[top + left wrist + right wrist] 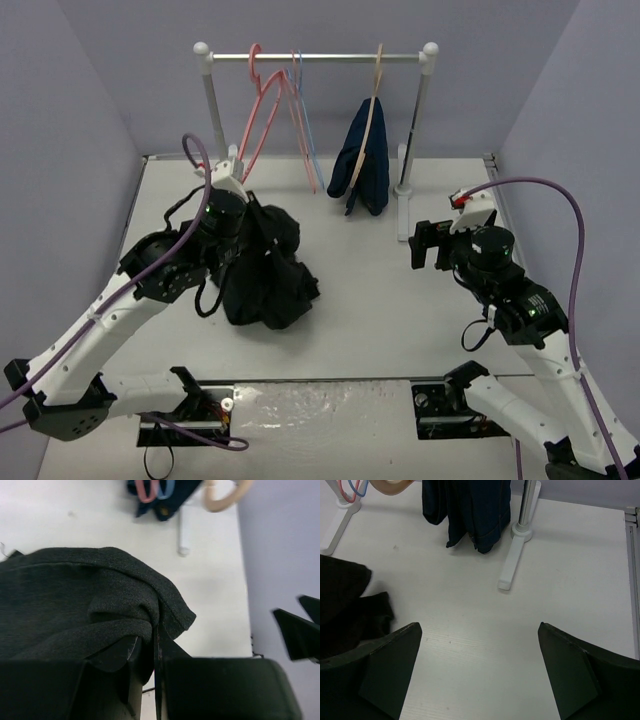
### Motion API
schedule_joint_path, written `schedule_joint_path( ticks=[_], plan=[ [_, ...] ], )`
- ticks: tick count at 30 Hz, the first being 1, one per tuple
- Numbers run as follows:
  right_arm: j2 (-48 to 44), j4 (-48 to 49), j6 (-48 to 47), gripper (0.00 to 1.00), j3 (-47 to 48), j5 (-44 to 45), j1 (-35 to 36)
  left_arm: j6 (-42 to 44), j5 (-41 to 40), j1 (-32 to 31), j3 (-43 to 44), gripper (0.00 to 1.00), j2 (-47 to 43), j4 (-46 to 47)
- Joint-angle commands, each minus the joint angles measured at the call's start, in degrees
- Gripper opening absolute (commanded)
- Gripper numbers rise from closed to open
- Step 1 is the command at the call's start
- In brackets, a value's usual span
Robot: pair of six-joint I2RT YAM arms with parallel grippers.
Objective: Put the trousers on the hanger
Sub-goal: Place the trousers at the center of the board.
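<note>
The black trousers (pixel 265 270) hang bunched from my left gripper (pixel 243 208), which is shut on a fold of the fabric (pixel 100 610) and holds it off the table; the lower part rests on the table left of centre. The salmon-pink hanger (pixel 262 110) hangs by its hook on the left part of the rail (pixel 315 57), behind and above the left gripper. My right gripper (pixel 428 244) is open and empty, over the table at the right, facing left. The trousers' edge shows at the left of the right wrist view (pixel 345 605).
A light-blue hanger (pixel 305 120) hangs beside the pink one. A navy garment (pixel 362 165) hangs on a tan hanger (pixel 374 100) at the rail's right. The rail's white posts and feet (pixel 512 565) stand at the back. Purple walls close in both sides.
</note>
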Motion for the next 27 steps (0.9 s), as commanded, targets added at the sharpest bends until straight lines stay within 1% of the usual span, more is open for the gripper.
schedule_joint_path(
  ticks=[1, 3, 6, 11, 13, 14, 17, 18, 19, 21, 24, 27],
  plan=[
    [1.40, 4.43, -0.83, 1.00, 2.85, 1.92, 0.41, 8.38, 6.06, -1.68, 12.31, 0.00, 1.11, 4.51],
    [1.49, 4.43, -0.86, 1.00, 2.92, 2.17, 0.46, 11.47, 6.58, -1.67, 13.69, 0.00, -0.12, 5.39],
    [1.72, 4.50, -0.65, 1.00, 2.61, 2.04, 0.46, 12.63, 1.03, -1.59, 11.56, 0.00, -2.28, 3.54],
    [3.33, 4.32, -0.01, 1.00, 1.87, -1.82, 0.37, 10.92, -9.75, -0.50, -0.28, 0.00, -8.19, -1.02],
    [4.97, 3.95, 1.25, 1.00, 1.63, -4.19, 0.37, 9.57, -12.35, 1.76, -4.69, 0.07, -9.81, -2.85],
    [5.72, 3.54, 1.49, 1.00, 1.70, -5.50, 0.37, 9.24, -12.32, 3.10, -9.27, 0.16, -10.28, -2.87],
    [9.28, 3.09, 4.27, 1.00, 1.11, -9.45, 0.37, 7.88, -8.85, 10.42, -17.21, 0.55, -11.68, -2.02],
    [10.42, 3.03, 5.27, 1.00, 0.66, -10.50, 0.41, 7.80, -7.23, 12.55, -19.73, 0.64, -11.91, -1.61],
    [11.55, 3.02, 6.29, 1.00, 0.07, -11.45, 0.47, 7.77, -5.58, 14.43, -21.87, 0.71, -12.09, -1.27],
    [13.27, 3.02, 7.94, 1.00, -1.65, -13.90, 0.63, 8.41, -4.26, 16.09, -24.42, 0.76, -12.66, -0.69],
    [16.75, 3.81, 10.80, 1.00, -3.99, -15.97, 2.42, 10.19, -3.89, 16.60, -24.89, 0.78, -13.86, -0.97],
    [19.03, 5.85, 12.37, 1.00, -7.65, -14.02, 9.24, 12.51, -2.76, 16.60, -24.09, 0.79, -14.16, -1.68]
  ],
)
